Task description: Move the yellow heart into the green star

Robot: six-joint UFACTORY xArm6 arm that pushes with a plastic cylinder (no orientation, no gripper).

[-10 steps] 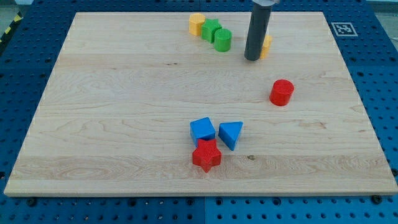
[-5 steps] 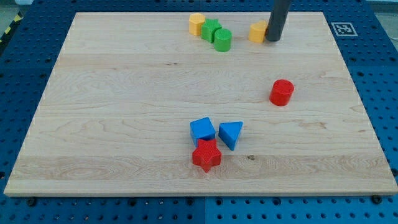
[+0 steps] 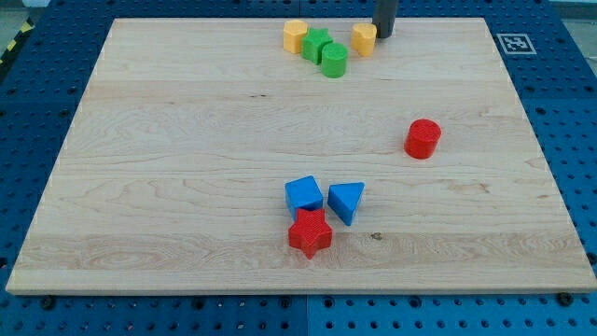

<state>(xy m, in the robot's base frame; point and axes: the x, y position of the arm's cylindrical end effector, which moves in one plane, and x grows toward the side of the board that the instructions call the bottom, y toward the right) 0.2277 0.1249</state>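
The wooden bench (image 3: 187, 140) fills most of the view and rests on a blue perforated base (image 3: 569, 140). My rod (image 3: 386, 14) enters from the view's top edge; I carry no fingers, so there is no opening to report. My tip (image 3: 383, 35) stands at the bench's top edge, touching or just beside the right side of the yellow heart (image 3: 364, 38).

The yellow heart lies near the top edge, just to the right of the green cylinder (image 3: 334, 60) and apart from it. The green star (image 3: 316, 44) sits up and to the left of that cylinder, apparently touching it, though the contact is hard to confirm at this size. A second yellow block (image 3: 296, 35), shape unclear, sits just left of the green star.

The red cylinder (image 3: 423, 138) stands alone toward the view's right. Near the bottom centre, the blue cube (image 3: 304, 194), blue triangular block (image 3: 346, 201) and red star (image 3: 310, 232) form a tight cluster.
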